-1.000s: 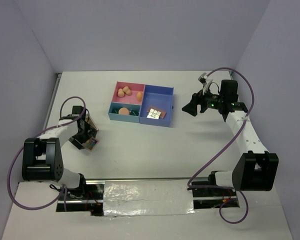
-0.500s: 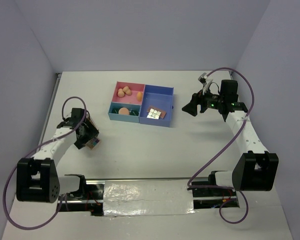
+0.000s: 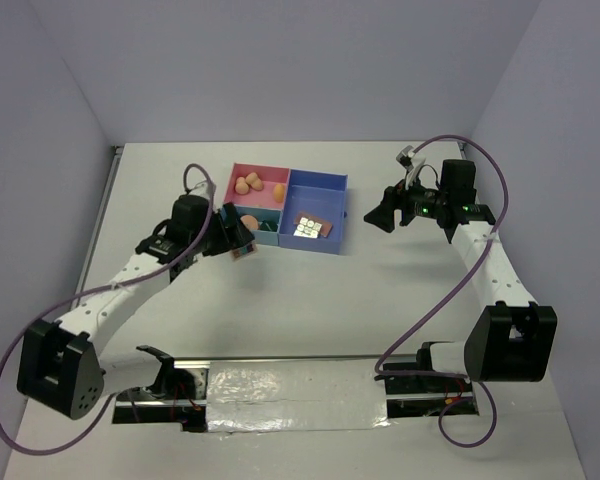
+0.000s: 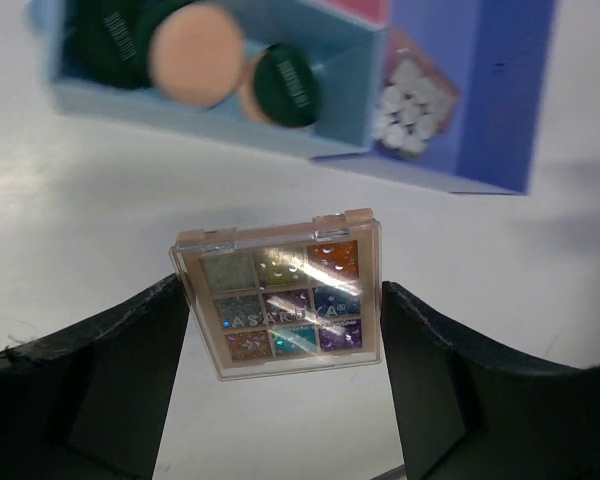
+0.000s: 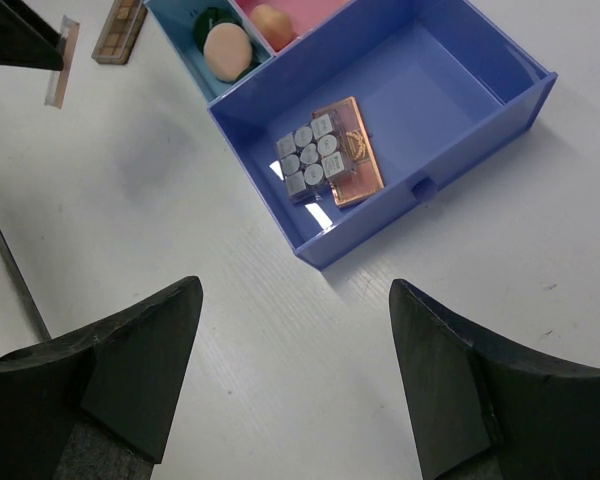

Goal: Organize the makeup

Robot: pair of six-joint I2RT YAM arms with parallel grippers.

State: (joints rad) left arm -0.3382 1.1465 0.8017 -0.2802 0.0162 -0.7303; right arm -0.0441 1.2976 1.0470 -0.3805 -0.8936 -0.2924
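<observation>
The left gripper (image 3: 236, 239) is closed on an eyeshadow palette (image 4: 280, 305), clamping its two side edges and holding it above the table (image 3: 280, 300), just on the near side of the tray (image 3: 316, 179). In the tray, peach sponges (image 3: 248, 184) lie in the pink far-left section, a round puff (image 4: 195, 55) and green compacts (image 4: 285, 85) in the light-blue near-left one, and two more palettes (image 5: 330, 155) in the big blue right one. The right gripper (image 3: 378, 217) hangs open and empty to the right of the tray.
</observation>
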